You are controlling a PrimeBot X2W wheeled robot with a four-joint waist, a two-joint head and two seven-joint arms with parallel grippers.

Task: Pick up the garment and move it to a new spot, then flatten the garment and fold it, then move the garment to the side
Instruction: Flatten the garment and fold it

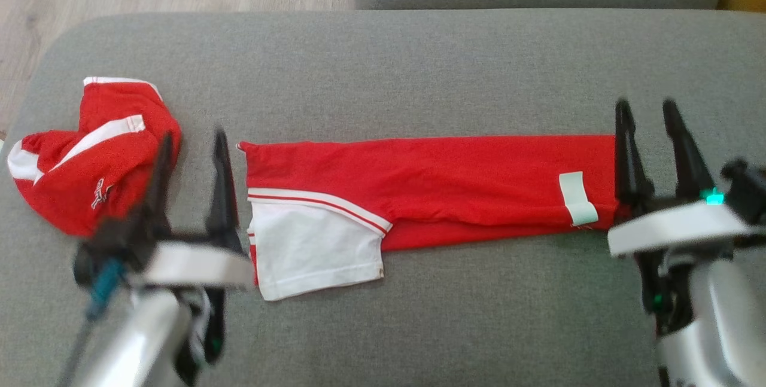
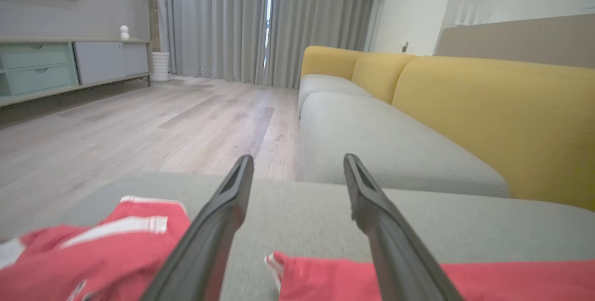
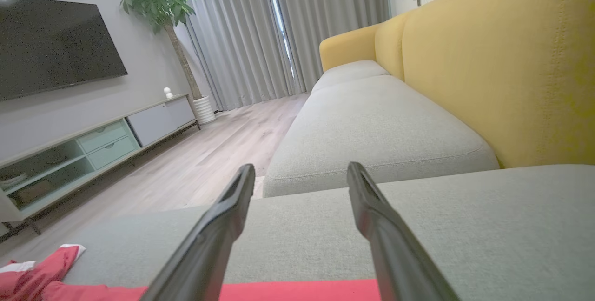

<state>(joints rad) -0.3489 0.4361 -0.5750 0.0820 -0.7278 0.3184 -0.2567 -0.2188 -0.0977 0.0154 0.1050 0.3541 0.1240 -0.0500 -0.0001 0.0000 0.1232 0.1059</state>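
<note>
The garment [image 1: 455, 183] is red with a white sleeve and lies folded into a long strip across the middle of the grey cushion [image 1: 383, 64]. My left gripper [image 1: 192, 136] stands open just beyond the strip's left end, nothing between its fingers. My right gripper [image 1: 646, 104] is open at the strip's right end, its left finger over the red edge. The left wrist view has the left gripper [image 2: 297, 159] open above the garment [image 2: 511, 280]. In the right wrist view the right gripper [image 3: 301, 167] is open, with the garment [image 3: 297, 290] along the bottom edge.
A second red and white garment [image 1: 90, 160] lies crumpled at the cushion's left end, beside my left gripper. Beyond the cushion are a grey sofa seat [image 2: 381, 138] with a yellow backrest [image 2: 502, 115], wooden floor [image 2: 139, 124] and a low cabinet [image 2: 69, 63].
</note>
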